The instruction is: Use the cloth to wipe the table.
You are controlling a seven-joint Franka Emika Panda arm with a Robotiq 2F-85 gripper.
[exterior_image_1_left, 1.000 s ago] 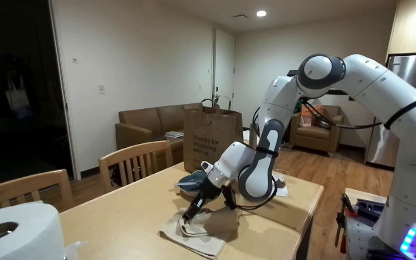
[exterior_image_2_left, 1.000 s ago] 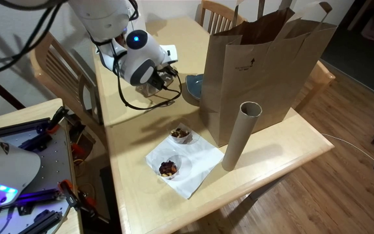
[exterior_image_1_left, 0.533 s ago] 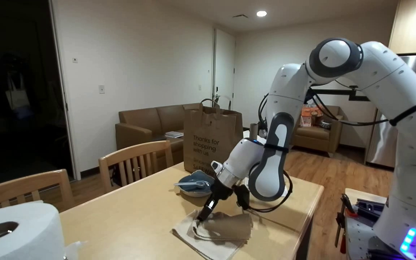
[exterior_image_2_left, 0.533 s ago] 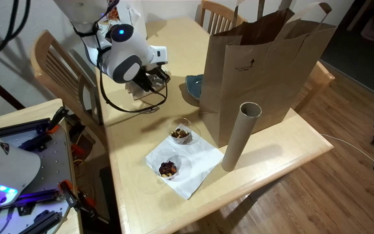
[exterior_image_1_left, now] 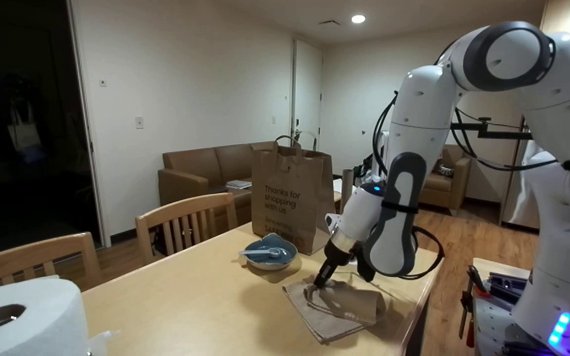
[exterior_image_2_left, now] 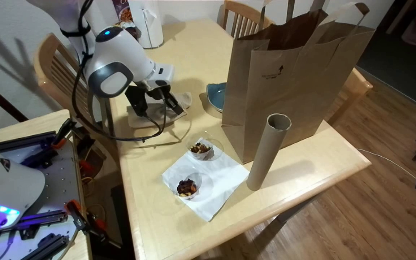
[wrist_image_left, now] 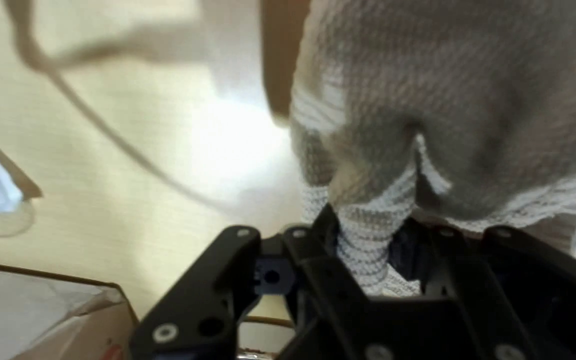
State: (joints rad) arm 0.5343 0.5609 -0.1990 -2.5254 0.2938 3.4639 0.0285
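The pale table (exterior_image_1_left: 181, 301) shares a room with a sofa (exterior_image_1_left: 193, 170). The gripper (wrist_image_left: 367, 242), nearly closed, pinches the cloth (wrist_image_left: 458, 85); the paper roll (exterior_image_1_left: 47, 321) (in both exterior views) is cut off.

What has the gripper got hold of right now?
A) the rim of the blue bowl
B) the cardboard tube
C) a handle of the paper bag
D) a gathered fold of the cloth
D: the wrist view shows a gathered fold of the cloth pinched between the jaws of the gripper.
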